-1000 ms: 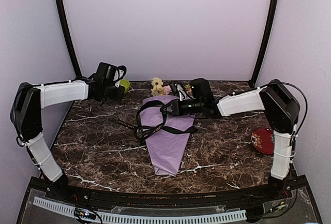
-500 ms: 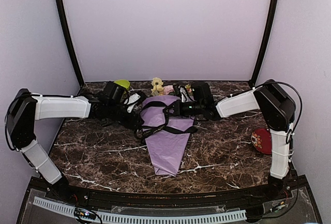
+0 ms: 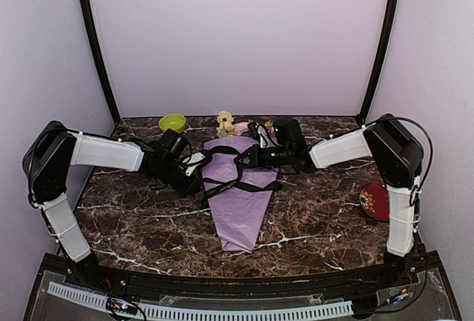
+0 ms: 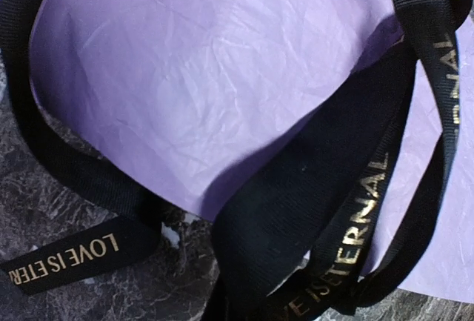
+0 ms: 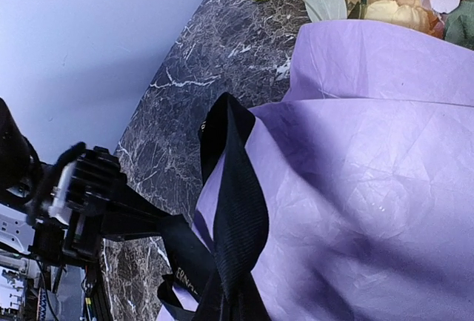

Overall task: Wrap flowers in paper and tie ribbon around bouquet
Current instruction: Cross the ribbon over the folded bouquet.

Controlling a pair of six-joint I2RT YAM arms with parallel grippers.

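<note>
Dark marbled tabletop (image 3: 326, 210) carries the lilac paper bouquet cone (image 3: 241, 206) at centre. Left arm (image 3: 111, 152) has swung in, jaws now clenched on the long black ribbon (image 3: 252, 186); right arm (image 3: 341, 147) jaws stay clamped on it too, likely ready for tying.

Dark marble table (image 3: 318, 221) bears the bouquet (image 3: 241, 206), green bowl (image 3: 172, 122) and red dish (image 3: 376, 201)
</note>
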